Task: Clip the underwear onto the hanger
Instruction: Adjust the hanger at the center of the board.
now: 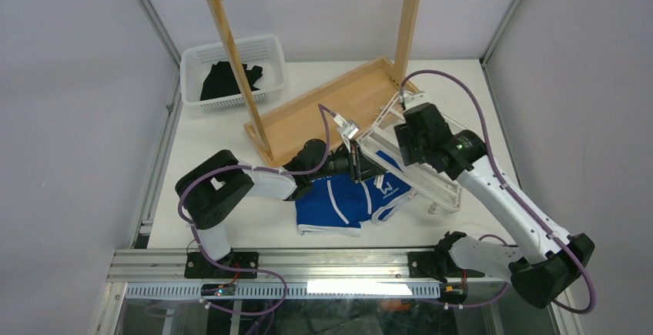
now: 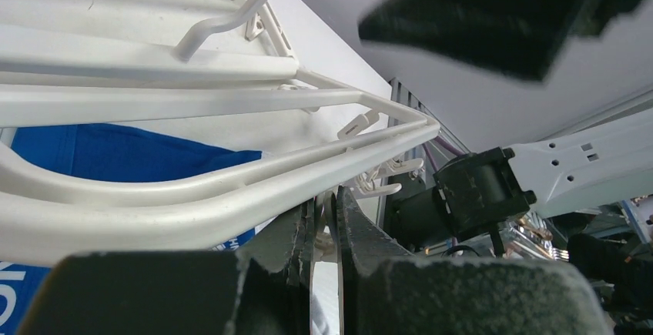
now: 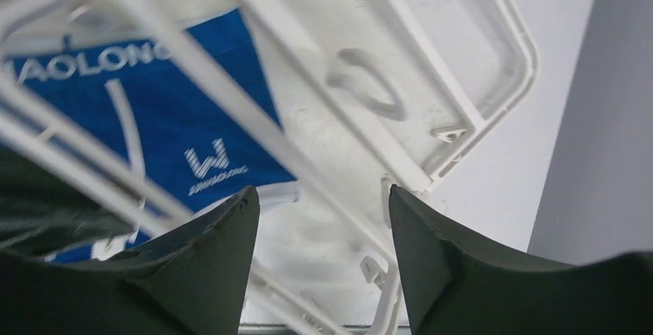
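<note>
On the right wrist camera I read white capitals "AOLONG" along the waistband of the underwear, with a letter before them cut off. Lower down there is a white "W" logo, and the line under it is too small to read. The left wrist view also catches bits of white print on the blue cloth, but none I can make out.

From above, the underwear lies flat on the table, close to the front edge. The hanger sits tilted over its far right part. Its far corner reaches the wooden base of the rack, and I cannot tell if they touch.

The left gripper comes in from the left. Its fingers are clenched on the hanger's near rim, with only a slit between them. Small clips dangle just beyond.

The right gripper hovers above the hanger with its jaws spread wide and grasping nothing. White crossbars and a rounded corner show between its fingers.

Bare tabletop shows left of the underwear and along the right edge past the hanger. The basket with the black garment sits well apart at the far left.
</note>
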Robot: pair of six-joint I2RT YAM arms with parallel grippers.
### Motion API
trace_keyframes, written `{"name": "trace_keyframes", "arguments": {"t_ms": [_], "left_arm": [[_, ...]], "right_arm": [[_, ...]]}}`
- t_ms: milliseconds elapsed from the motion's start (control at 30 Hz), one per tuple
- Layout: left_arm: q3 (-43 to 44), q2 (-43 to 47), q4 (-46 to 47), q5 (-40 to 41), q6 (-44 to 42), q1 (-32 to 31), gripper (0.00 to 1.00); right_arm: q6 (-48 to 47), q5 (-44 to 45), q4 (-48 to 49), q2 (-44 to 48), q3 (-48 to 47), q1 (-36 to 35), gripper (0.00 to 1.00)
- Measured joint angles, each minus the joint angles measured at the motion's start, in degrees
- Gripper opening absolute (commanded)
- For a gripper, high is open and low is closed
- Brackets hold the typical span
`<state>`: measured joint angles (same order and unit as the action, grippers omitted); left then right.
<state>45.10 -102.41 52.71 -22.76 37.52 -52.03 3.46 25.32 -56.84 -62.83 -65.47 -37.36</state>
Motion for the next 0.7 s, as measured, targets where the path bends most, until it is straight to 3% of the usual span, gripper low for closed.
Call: {"name": "trace_keyframes", "arguments": {"t_ms": [200,467,567,700], "left_arm": [[0.0,0.3,-1.3,-0.1,-0.7,0.0,0.0],[0.0,0.3,-3.6,0.2,-1.6,0.3,0.0],[0.0,0.3,-4.5,0.2,-2.1,0.4,0.0],[0.0,0.3,-4.8,0.2,-2.3,0.4,0.0]], "right_arm": [[-0.8,-1.2,4.5,-4.5,-1.6,15.8,0.66],[-5.4,-5.0,10.6,-19.4,-2.8,22.6,0.62],[-6.8,-7.0,11.0,-21.3,-4.1,23.3,0.51],[-8.5,-8.7,11.8,-22.4,-5.4,23.4,0.28]]}}
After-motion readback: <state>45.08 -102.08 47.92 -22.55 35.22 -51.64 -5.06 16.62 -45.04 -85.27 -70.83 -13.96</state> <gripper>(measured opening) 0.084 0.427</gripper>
